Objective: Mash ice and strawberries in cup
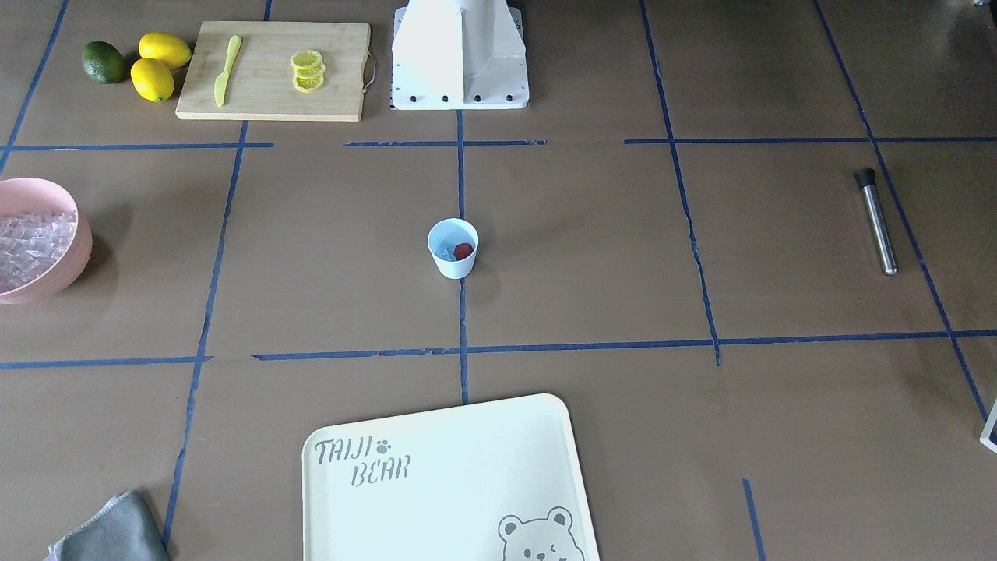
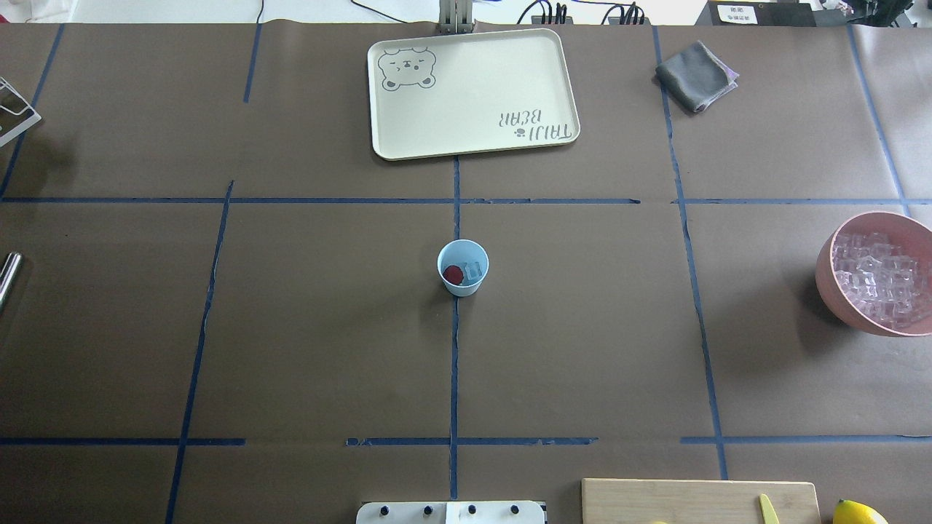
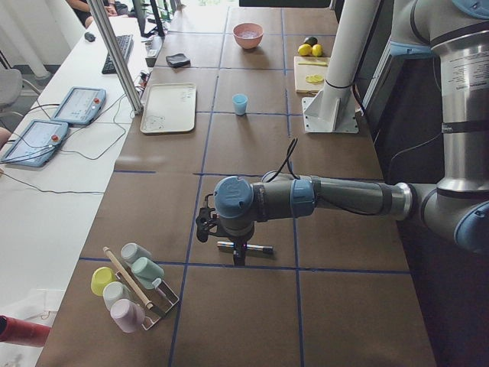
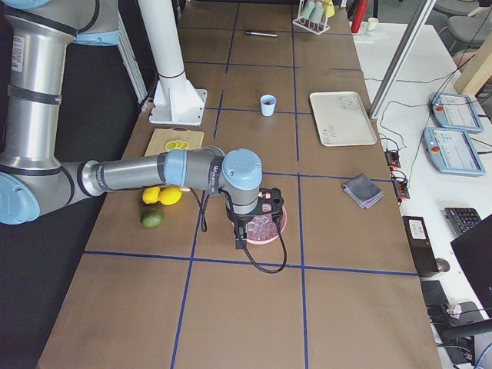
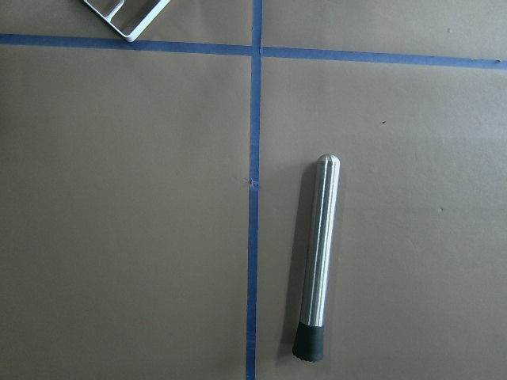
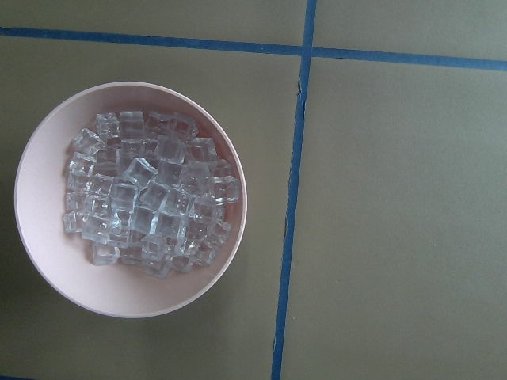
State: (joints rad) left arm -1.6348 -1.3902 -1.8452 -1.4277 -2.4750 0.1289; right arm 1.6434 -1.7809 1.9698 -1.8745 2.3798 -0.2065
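From overhead, the paper-covered table (image 2: 291, 327) carries a cream tray (image 2: 473, 94) printed "TAIJI BEAR" at 12 o'clock of centre. A pink bowl (image 2: 837, 298) heaped with glassy ice (image 2: 877, 280) sits at 3 o'clock, under the right gripper (image 4: 247, 234). A steel, black-tipped muddler (image 1: 878, 226) lies at 9 o'clock, under the left gripper (image 3: 237, 252). The light-blue plastic cup (image 2: 461, 287) stands at centre, holding a red strawberry (image 2: 453, 274) beside ice. I cannot tell whether either gripper is apart or together.

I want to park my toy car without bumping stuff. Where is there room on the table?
The brown squares on both sides of the cup are bare: one reaches toward the pink bowl, the other toward the metal muddler. The tray is empty too. It is crowded around the cutting board and lemons.
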